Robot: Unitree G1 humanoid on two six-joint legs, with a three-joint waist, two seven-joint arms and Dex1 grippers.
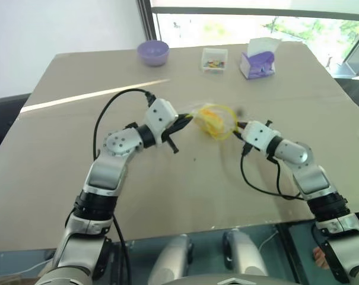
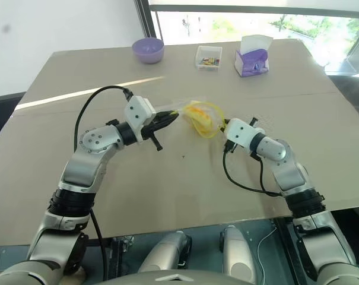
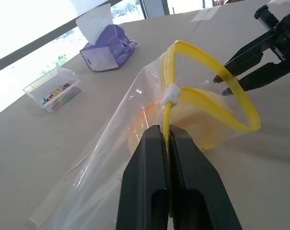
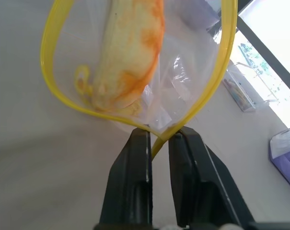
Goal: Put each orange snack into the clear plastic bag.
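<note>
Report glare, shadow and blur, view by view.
Left eye view: window blown out, a sunlit streak on the table, clear plastic bag hazy. Left wrist view: left gripper soft up close, tissue box backlit. Right wrist view: orange snack blurred, glare on the plastic.

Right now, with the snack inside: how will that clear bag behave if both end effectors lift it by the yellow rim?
Probably floppy: the clear plastic bag is thin wrinkled film, and only its yellow seal strip holds a loop. It would likely sag around the orange snack, the one weighty thing in it. The film may slip, since the left end effector and right end effector pinch just the strip.
</note>
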